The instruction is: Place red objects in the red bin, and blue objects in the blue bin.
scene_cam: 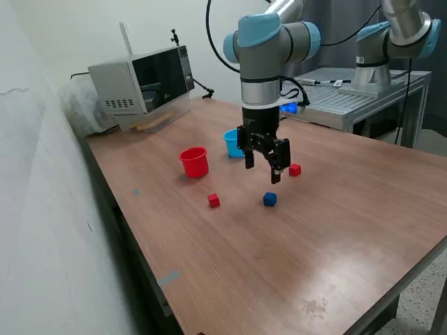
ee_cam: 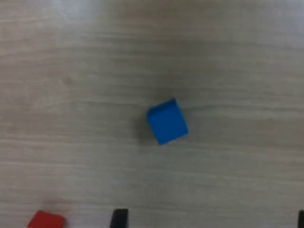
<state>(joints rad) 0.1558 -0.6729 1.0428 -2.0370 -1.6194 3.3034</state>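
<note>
Gripper [scene_cam: 263, 166] is hanging above the wooden table [scene_cam: 335, 230], fingers spread wide apart, nothing held between them. Wrist view is showing two dark fingertips [ee_cam: 119, 217] at the frame edge, far apart.

Blue cube [scene_cam: 269, 199] is sitting on the table, just below and slightly toward the exterior view's right of the gripper; in the wrist view the blue cube [ee_cam: 167, 121] is lying near frame centre, rotated against the wood grain.

One red cube [scene_cam: 214, 201] is resting toward the exterior view's left of the blue cube, well apart. Another red cube [scene_cam: 295, 169] is sitting just beside the gripper fingers, on the exterior view's right.

Red cup [scene_cam: 194, 162] is standing upright behind the first red cube. Light blue cup [scene_cam: 233, 143] is standing further back, partly hidden behind the gripper. Microwave [scene_cam: 143, 81] is sitting at the far table corner.
</note>
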